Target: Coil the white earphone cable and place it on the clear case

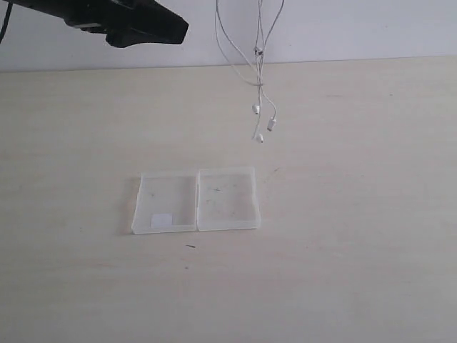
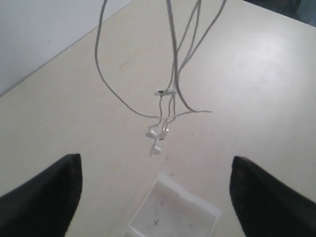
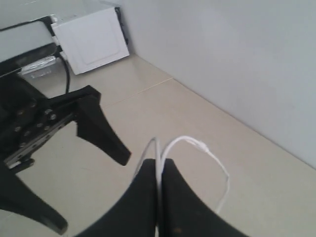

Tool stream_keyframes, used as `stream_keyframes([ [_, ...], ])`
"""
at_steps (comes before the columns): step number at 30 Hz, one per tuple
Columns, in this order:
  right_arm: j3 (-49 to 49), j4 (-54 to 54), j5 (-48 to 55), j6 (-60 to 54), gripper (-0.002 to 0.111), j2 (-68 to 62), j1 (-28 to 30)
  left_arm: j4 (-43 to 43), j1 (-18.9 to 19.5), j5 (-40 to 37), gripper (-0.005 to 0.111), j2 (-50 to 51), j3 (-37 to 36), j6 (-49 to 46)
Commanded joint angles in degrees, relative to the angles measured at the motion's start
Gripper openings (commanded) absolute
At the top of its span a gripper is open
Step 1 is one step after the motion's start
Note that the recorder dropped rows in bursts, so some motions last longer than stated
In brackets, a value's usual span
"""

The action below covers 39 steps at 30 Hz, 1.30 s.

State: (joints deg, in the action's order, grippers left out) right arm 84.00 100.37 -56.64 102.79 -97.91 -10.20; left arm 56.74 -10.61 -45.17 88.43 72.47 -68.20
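Exterior: the white earphone cable (image 1: 261,71) hangs in loose strands, its earbuds (image 1: 258,138) dangling over the worktop (image 1: 357,250) just beyond the opened clear case (image 1: 178,196).

Left wrist: the left gripper (image 2: 155,159) is spread wide and empty, facing the strands.

Right wrist: the right gripper (image 3: 159,165) is pinched on a cable loop.

Coiling looks unfinished. Next, gather the strands, then lower them onto the case.

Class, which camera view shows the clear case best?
The exterior view: the clear case lies open, both halves and label visible. The left wrist view catches only part of it; the right wrist view shows none.
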Motion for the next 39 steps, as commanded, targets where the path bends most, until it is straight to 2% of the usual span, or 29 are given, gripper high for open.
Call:
stream_keyframes([
  [1,0.38,-0.42,-6.13,0.35,0.000,0.58,0.20,2.34,0.05,0.19,0.081,1.52,-0.27,-6.10],
  [5,0.38,-0.42,-10.42,0.35,0.000,0.46,0.20,6.49,0.05,0.27,0.083,2.67,-0.27,-13.45],
  [8,0.38,-0.42,-11.63,0.47,0.000,0.14,0.20,13.80,0.05,-1.94,0.083,3.56,-0.27,-24.55],
  [15,0.38,-0.42,-13.33,0.36,0.000,-2.62,0.59,15.85,0.15,-5.60,0.083,4.75,-0.27,-31.37],
  [18,0.38,-0.42,-13.33,0.36,0.000,-2.62,2.61,16.43,0.37,-5.05,0.083,6.12,-0.27,-34.33],
  [21,0.38,-0.42,-13.33,0.73,0.000,-2.72,3.72,20.81,2.34,-5.87,0.083,7.24,-0.27,-38.68],
  [24,0.38,-0.42,-13.33,0.74,0.000,-2.88,3.72,27.76,6.22,-11.54,0.083,7.96,-0.27,-44.09],
  [27,0.38,-0.42,-13.33,0.98,0.000,-2.91,3.72,33.82,7.63,-14.09,0.083,9.90,-0.27,-46.00],
  [39,0.38,-0.42,-13.33,3.50,0.000,-2.91,1.78,40.14,7.63,-20.53,0.083,14.99,-0.27,-48.68],
])
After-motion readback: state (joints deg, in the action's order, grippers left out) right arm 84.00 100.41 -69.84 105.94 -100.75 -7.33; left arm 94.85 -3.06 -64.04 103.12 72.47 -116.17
